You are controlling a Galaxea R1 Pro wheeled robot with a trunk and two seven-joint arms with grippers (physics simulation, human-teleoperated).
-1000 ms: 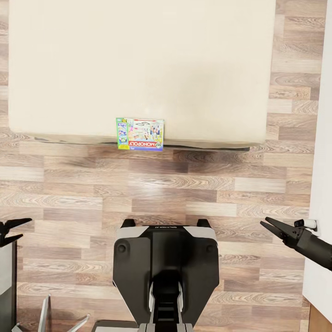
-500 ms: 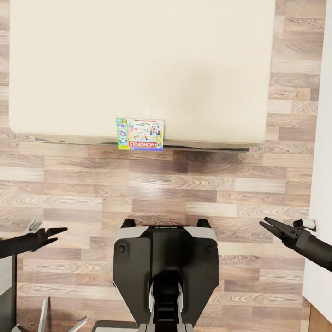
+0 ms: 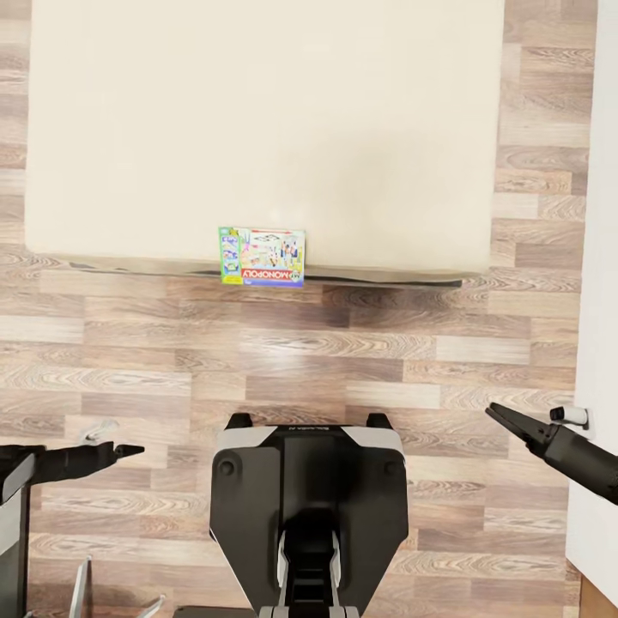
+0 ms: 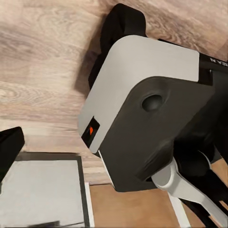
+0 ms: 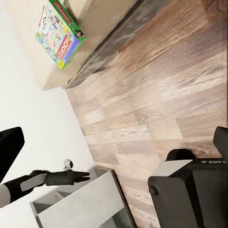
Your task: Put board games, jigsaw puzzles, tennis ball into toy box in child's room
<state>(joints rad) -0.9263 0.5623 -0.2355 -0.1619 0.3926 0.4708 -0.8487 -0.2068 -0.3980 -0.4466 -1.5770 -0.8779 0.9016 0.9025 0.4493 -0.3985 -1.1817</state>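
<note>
Cardboard board game [image 3: 262, 256], flat and colourful, lies at the near edge of the smooth beige bed [image 3: 257, 120]. We hold nothing: left gripper [image 3: 129, 450] and right gripper [image 3: 500, 416] are open above the wooden floor [image 3: 343, 343].

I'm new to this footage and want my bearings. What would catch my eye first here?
The bright multicoloured board game stands out, lying at the near edge of the beige bed, overhanging it slightly. Below it is wood-plank floor, then the robot's own dark base. The left gripper and right gripper reach in from either side, low over the floor, both well short of the game.
</note>
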